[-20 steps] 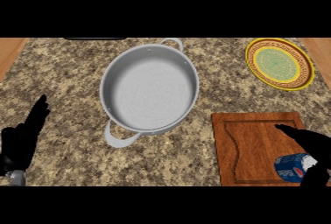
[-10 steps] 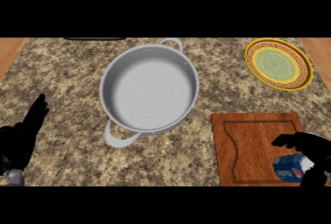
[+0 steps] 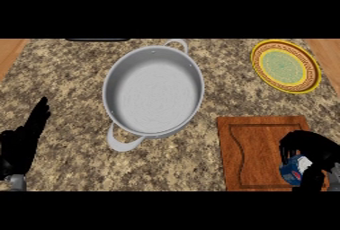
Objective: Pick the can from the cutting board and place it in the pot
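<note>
the table (image 3: 73, 81) is showing brown, beige and black speckles. the pot (image 3: 154, 92) is looking plain grey. at 2 o'clock the plate (image 3: 284, 66) is showing a yellow patterned rim around green. the cutting board (image 3: 256, 152) is looking reddish-brown, the can (image 3: 292, 170) blue and white.

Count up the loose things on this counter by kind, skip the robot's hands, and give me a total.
pot: 1
plate: 1
cutting board: 1
can: 1
Total: 4

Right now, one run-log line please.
right hand: curled round can | can: on cutting board | pot: empty | left hand: open
</note>
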Available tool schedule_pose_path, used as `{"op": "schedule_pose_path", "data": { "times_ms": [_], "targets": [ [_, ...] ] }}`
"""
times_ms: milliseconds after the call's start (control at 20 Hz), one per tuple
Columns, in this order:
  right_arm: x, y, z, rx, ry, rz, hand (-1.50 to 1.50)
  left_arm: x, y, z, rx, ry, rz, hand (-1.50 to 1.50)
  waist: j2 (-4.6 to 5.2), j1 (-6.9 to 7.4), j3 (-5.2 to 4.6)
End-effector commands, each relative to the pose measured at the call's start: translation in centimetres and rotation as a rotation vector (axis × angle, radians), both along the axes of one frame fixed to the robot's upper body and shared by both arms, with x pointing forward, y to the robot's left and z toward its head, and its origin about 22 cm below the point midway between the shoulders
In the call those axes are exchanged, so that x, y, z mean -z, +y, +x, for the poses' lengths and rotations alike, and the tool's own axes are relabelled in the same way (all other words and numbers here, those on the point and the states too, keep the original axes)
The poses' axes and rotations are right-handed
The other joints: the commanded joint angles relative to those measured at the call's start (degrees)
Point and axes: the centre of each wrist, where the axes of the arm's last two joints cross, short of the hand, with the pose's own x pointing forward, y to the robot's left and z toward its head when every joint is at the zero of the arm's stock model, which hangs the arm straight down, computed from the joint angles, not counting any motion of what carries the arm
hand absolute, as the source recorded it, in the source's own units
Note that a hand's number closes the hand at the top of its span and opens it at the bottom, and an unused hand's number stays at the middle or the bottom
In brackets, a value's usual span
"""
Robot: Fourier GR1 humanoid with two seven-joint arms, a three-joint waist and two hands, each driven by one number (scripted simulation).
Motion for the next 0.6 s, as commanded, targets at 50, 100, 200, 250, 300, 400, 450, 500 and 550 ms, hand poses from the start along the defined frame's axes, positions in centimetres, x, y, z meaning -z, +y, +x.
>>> {"op": "schedule_pose_path", "data": {
  "times_ms": [50,100,200,250,300,400,450,500,550],
  "targets": [
    [-0.8,13.7,-0.6,-0.130,-0.137,0.102,1.50,-0.1,-1.3,1.0,0.037,-0.005,-0.002,0.00,0.45,2.18,0.36],
    [-0.4,16.1,-0.6,-0.149,-0.156,0.116,1.50,-0.3,-0.9,0.9,0.065,-0.006,-0.002,0.00,0.74,4.44,0.32],
    [-1.6,19.7,-0.3,-0.202,-0.209,0.155,1.50,-0.8,-1.8,1.5,0.096,-0.024,-0.003,0.00,1.13,7.54,0.24],
    [-1.9,22.0,-0.8,-0.212,-0.221,0.154,1.50,-0.4,-1.9,1.4,0.102,-0.011,0.003,0.00,1.10,7.60,0.14],
    [-1.9,24.0,-1.1,-0.205,-0.235,0.153,1.50,-0.6,-2.2,1.6,0.114,-0.026,-0.008,0.00,1.06,7.75,0.17],
    [-2.1,25.9,-1.1,-0.190,-0.287,0.083,1.50,-0.5,-2.6,1.9,0.117,-0.014,0.008,0.00,1.11,7.64,0.27],
    [-2.5,26.8,-1.4,-0.189,-0.326,0.064,1.50,-0.2,-2.6,2.0,0.120,-0.013,0.012,0.00,1.05,7.44,0.20],
    [-2.8,27.6,-1.4,-0.176,-0.371,0.036,1.50,-0.7,-2.4,2.3,0.114,-0.024,0.008,0.00,0.86,7.52,0.24],
    [-3.0,28.6,-1.6,-0.179,-0.401,0.016,1.50,-0.5,-2.7,2.5,0.119,0.000,0.002,0.00,0.96,6.96,0.29]
  ]
}}
